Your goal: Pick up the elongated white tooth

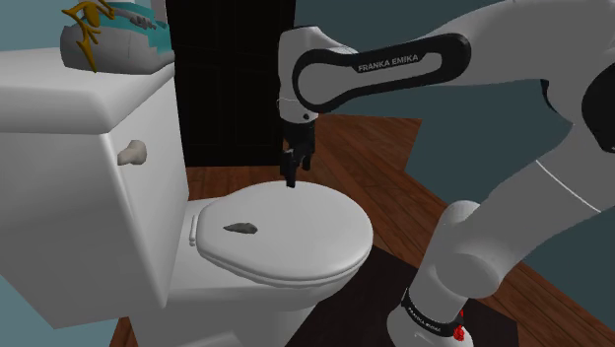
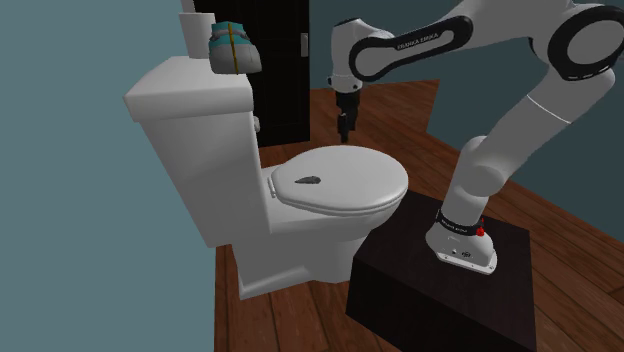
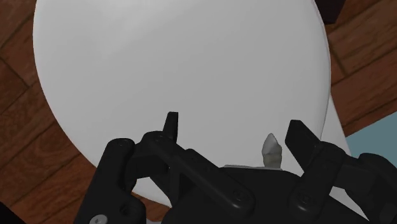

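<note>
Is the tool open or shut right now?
Open. In the wrist view the tool's two fingers stand apart, clasping nothing; the tooth lies loose on the toilet lid.

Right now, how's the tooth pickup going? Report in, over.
Tool open, empty, hovering above the toilet lid. Tooth lying flat on the lid, not yet gripped. Nothing in the way.

White arm (image 1: 512,34) links with dark joint bands (image 1: 444,51). Carries white "FRANKA EMIKA" lettering (image 1: 387,62), red mark (image 2: 480,231) near base. All-black gripper (image 1: 292,180) with visible screw heads (image 3: 236,198).
</note>
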Controlling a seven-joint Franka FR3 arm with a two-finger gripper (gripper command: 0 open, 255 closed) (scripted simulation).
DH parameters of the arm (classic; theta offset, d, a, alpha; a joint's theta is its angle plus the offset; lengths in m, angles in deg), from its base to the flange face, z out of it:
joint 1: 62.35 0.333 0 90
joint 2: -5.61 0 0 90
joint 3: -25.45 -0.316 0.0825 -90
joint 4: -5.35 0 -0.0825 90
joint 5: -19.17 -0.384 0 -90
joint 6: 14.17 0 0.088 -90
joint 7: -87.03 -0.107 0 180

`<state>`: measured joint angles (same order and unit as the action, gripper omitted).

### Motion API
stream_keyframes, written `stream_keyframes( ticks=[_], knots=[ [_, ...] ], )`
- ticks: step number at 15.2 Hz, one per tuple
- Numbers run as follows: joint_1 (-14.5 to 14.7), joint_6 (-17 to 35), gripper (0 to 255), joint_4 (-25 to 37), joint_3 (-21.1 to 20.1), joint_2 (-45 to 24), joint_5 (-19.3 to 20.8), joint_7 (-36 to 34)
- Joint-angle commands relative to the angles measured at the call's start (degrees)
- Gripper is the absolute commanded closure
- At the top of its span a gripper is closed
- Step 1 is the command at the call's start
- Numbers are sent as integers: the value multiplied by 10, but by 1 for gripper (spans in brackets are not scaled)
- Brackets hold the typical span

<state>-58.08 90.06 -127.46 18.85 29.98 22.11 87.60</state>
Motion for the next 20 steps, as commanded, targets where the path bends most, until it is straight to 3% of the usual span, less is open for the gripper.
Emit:
stream_keyframes(
  ticks=[1,13,20],
  knots=[
    [6,10,0,23,-17,-48,6,-13],
    [48,22,0,197,-81,-331,83,-90],
    [50,70,0,172,-79,-356,93,-102]
  ],
)
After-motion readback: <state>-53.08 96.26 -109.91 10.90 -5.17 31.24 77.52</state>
